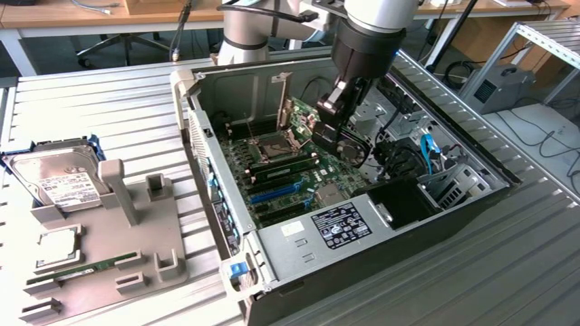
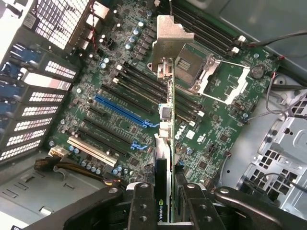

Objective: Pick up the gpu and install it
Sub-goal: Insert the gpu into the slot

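The gpu (image 1: pixel 313 122) hangs on edge inside the open computer case (image 1: pixel 299 238), above the motherboard (image 1: pixel 281 170). Its silvery bracket (image 1: pixel 284 92) points toward the case's far side wall and its round fan shroud (image 1: pixel 354 151) faces the drive bay side. My gripper (image 1: pixel 333 102) is shut on the card's upper edge. In the wrist view the gpu (image 2: pixel 165 143) appears edge-on between my fingers (image 2: pixel 144 206), with its bracket (image 2: pixel 170 38) at the far end. It hovers over the black slots beside the blue slot (image 2: pixel 120 110), apart from the board.
A grey fixture tray (image 1: pixel 136 231) at the exterior view's left holds a hard drive (image 1: pixel 64 180), a processor (image 1: pixel 59 248) and a green memory stick (image 1: pixel 86 267). Case walls, the drive cage (image 1: pixel 453 180), a blue cable (image 1: pixel 428 151) and the open processor socket (image 2: pixel 211 79) crowd around the card.
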Tool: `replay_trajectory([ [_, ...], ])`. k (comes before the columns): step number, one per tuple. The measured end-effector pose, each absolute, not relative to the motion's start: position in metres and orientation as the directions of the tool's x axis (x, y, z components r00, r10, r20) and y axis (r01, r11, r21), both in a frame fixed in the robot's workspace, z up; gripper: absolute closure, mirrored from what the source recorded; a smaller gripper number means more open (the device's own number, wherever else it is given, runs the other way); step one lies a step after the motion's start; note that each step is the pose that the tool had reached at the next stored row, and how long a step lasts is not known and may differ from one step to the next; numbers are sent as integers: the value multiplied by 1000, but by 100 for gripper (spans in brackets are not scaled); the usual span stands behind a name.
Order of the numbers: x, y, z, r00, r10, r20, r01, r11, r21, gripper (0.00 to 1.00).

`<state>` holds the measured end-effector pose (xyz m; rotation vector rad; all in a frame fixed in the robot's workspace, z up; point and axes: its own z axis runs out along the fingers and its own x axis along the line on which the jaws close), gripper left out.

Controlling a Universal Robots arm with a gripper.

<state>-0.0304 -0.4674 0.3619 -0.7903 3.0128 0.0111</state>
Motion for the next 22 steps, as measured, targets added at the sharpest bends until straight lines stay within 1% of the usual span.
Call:
replay_trajectory([
  [22, -30, -467, 362, -817, -575, -28, -576, 818, 0, 74],
])
